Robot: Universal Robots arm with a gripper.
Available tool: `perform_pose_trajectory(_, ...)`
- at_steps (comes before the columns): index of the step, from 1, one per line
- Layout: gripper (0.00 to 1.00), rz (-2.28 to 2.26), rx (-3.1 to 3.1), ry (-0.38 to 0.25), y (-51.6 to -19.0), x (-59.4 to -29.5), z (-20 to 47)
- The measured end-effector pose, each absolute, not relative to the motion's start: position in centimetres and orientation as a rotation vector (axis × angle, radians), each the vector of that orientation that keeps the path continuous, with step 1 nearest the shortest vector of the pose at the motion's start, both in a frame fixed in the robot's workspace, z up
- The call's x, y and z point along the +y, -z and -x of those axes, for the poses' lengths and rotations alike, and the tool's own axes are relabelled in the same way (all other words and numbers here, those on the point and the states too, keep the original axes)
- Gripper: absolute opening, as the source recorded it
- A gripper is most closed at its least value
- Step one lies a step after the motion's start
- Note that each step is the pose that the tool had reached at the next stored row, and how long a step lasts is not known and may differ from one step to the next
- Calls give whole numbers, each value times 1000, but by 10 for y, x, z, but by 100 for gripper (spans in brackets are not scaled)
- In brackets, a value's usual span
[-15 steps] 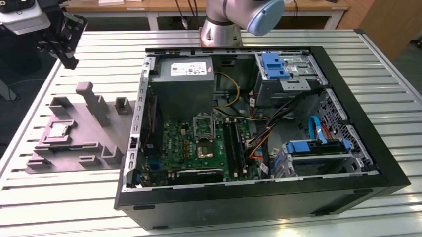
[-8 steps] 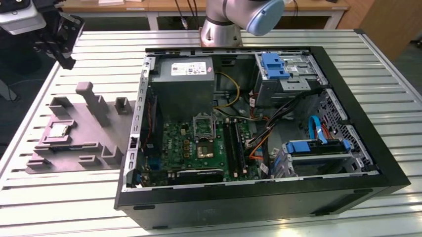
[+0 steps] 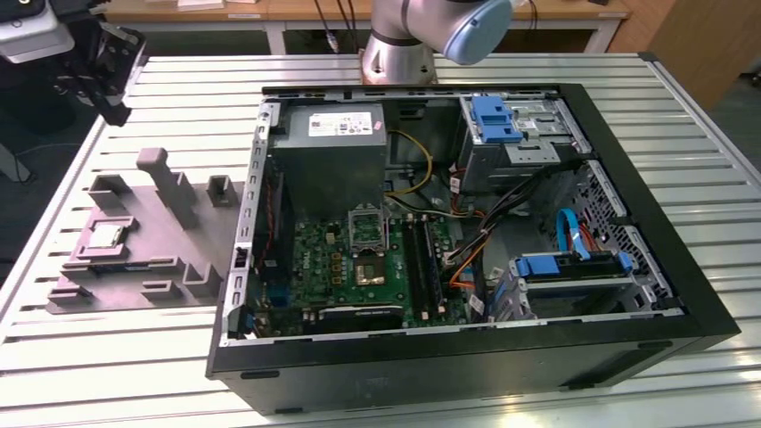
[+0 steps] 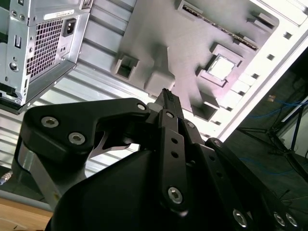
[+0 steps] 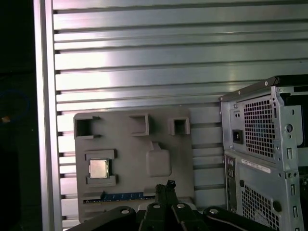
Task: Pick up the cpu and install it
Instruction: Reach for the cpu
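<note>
Pressing together on nothing, the fingers of my black metal gripper (image 5: 168, 185) are hanging in the air near the flat grey plastic fixture plate (image 5: 130, 144). They are touching neither the plate nor anything resting on it.

The cpu (image 5: 98, 168), a small thin square chip with a pale silvery metal top, is lying flat in a shallow pocket of that plate. It is sitting between two low grey ledges, well apart from my fingertips. In the exterior view it (image 3: 107, 234) is sitting toward the side of the plate at the exterior view's left.

A tall grey post (image 3: 167, 183) is rising upright from the plate, between the cpu's pocket and the plate's opposite edge. Just beside that edge, a big black computer case (image 3: 666, 267) is lying on its side with its panel off.

Inside the case, in the half nearer the plate, a green motherboard (image 3: 321, 259) is showing. On it, a rectangular metal-framed socket (image 3: 371, 270) is showing its dark centre bare. A silvery slatted aluminium table (image 5: 144, 72) is carrying both plate and case.
</note>
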State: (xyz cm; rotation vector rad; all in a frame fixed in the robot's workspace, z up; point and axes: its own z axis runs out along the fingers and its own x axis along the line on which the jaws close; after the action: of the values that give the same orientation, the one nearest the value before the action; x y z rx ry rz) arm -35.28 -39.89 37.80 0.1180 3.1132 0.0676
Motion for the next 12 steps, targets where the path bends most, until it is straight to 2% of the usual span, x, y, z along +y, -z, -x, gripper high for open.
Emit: perform_pose_trajectory(12, 11, -118, 3113, -68, -378, -399, 363)
